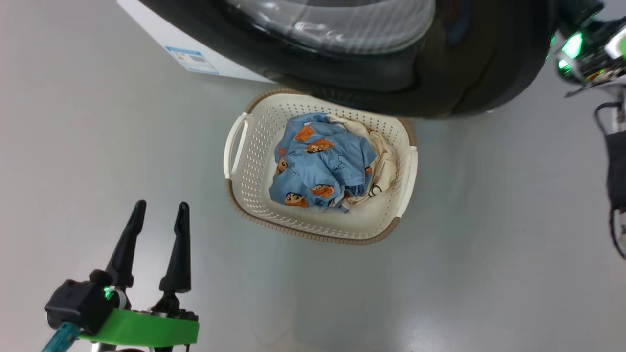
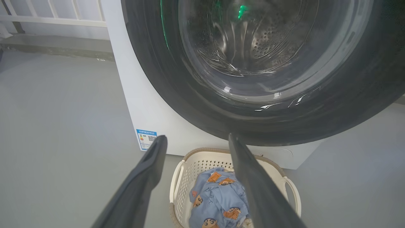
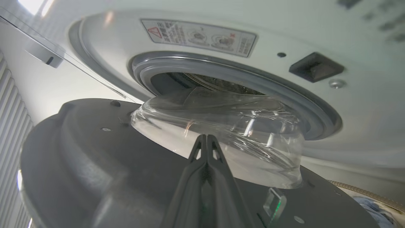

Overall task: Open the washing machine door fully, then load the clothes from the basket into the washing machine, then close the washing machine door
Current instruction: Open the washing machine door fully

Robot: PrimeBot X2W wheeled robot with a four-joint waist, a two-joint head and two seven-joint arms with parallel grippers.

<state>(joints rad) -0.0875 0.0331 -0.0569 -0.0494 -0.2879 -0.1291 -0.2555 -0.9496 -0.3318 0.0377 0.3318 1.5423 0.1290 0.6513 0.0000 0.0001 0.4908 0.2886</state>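
The washing machine door, black-rimmed with a glass centre, stands partly swung out from the white washing machine and overhangs the far edge of the basket. The clothes, a blue printed garment on a cream one, lie in the basket. My left gripper is open and empty on the near left; its wrist view looks at the door over the basket. My right gripper is shut and empty behind the door's inner face, tips near the glass bowl, below the grey gasket.
Grey floor surrounds the basket on the left, near and right sides. My right arm's wrist with green lights sits at the upper right, and dark cabling hangs at the right edge. A white railing runs behind the machine's left.
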